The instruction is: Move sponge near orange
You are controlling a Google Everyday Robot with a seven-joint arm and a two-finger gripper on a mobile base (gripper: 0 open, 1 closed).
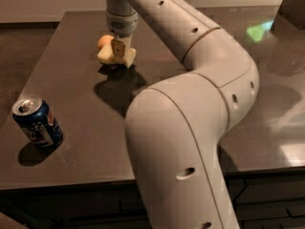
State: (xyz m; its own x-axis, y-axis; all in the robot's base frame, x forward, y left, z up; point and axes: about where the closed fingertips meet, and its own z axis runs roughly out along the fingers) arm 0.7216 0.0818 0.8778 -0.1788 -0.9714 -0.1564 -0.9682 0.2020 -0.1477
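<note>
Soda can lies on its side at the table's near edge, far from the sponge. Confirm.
Wrong: the camera view shows the soda can standing upright at the near edge of the table, far from the sponge, which the gripper holds beside the orange.

claw [119, 54] clamping sponge [106, 57] beside orange [103, 41], can [37, 123] apart

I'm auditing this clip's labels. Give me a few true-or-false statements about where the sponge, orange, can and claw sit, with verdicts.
1. The claw is over the far part of the table, closed on the sponge. True.
2. The sponge is right beside the orange. True.
3. The soda can lies on its side. False: it stands upright.
4. The soda can is next to the orange. False: it stands near the table's front left edge, well apart from the fruit.
</note>
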